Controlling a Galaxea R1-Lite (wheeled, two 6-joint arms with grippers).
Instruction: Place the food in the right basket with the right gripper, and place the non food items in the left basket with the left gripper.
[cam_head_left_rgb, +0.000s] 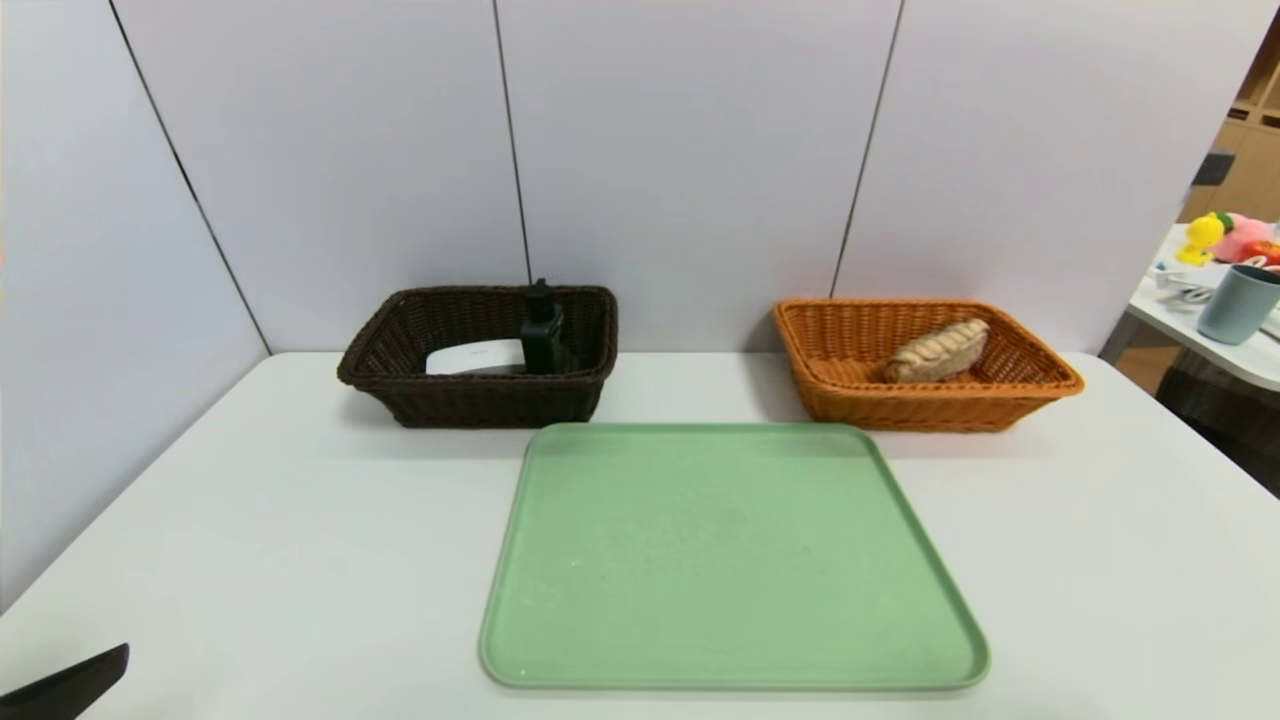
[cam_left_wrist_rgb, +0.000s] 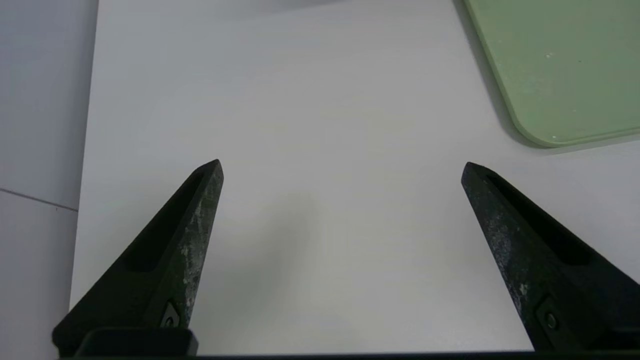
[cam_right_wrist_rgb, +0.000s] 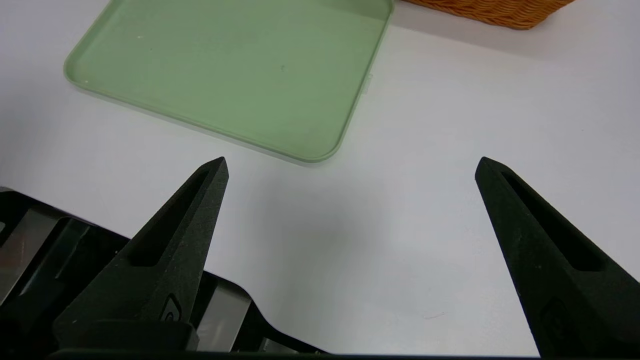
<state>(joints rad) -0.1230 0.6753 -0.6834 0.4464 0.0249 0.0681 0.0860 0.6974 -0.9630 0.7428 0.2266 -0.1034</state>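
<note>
No legible brand, label or writing on any item in the three views.

Surface: white table (cam_head_left_rgb: 250, 520), matte, set against pale grey wall panels (cam_head_left_rgb: 690, 150) with dark vertical seams. Green tray (cam_head_left_rgb: 730, 560) lies flat at table centre; faint specks on its surface.

Left basket (cam_head_left_rgb: 400, 385), dark brown wicker, sits at the back left of the tray. It holds a black bottle (cam_head_left_rgb: 541, 330) standing upright against the right inner wall and a white flat object (cam_head_left_rgb: 476, 356) just beside it; the type of the white object cannot be told.

Right basket (cam_head_left_rgb: 1020, 395), orange wicker, sits at the back right of the tray. It holds a bread roll (cam_head_left_rgb: 938, 350), tan with scored top, leaning against the rear wall.

Left gripper (cam_left_wrist_rgb: 341, 167): fingers spread wide apart, holding nothing, low over bare table near the tray's near-left corner. One fingertip shows at the bottom left of the head view.

Right gripper (cam_right_wrist_rgb: 351, 165): fingers spread wide apart, holding nothing, over bare table near the tray's near-right corner.

Room: at far right, a side table (cam_head_left_rgb: 1195, 330) with a blue-grey cup (cam_head_left_rgb: 1238, 305) and a yellow-and-pink toy (cam_head_left_rgb: 1225, 236); wooden shelving (cam_head_left_rgb: 1255, 120) behind.
</note>
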